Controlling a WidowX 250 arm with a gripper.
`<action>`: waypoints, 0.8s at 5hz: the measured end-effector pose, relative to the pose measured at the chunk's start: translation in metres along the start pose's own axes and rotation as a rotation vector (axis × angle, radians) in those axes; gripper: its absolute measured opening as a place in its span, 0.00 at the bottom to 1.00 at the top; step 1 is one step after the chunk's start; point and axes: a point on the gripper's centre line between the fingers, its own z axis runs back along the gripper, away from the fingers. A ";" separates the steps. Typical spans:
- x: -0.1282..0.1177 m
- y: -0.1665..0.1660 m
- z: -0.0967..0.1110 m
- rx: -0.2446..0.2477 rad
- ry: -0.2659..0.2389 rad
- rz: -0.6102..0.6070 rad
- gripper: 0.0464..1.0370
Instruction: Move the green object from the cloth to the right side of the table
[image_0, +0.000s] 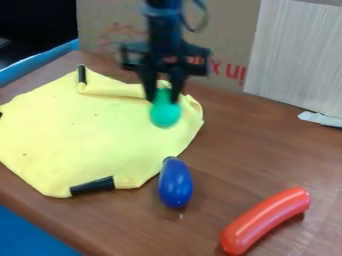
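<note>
The gripper is blurred; its fingers partly hide the green object. The top edge cuts off the arm, the left edge the yellow cloth.

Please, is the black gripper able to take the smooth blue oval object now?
Probably not: the gripper seems closed on the rounded green object, though nothing covers the blue object.

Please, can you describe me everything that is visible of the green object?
The green object is rounded, wider below and narrowing upward, with a smooth, plastic-like surface. It is upright, gripped between the fingers of the black gripper, which partly cover its upper part. The yellow cloth shows behind it; whether they touch, I cannot tell.
</note>
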 end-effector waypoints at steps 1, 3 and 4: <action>-0.005 -0.041 -0.015 0.007 0.012 -0.015 0.34; -0.005 -0.087 -0.038 -0.035 0.010 -0.018 0.34; 0.003 -0.099 -0.036 -0.069 0.006 -0.004 0.34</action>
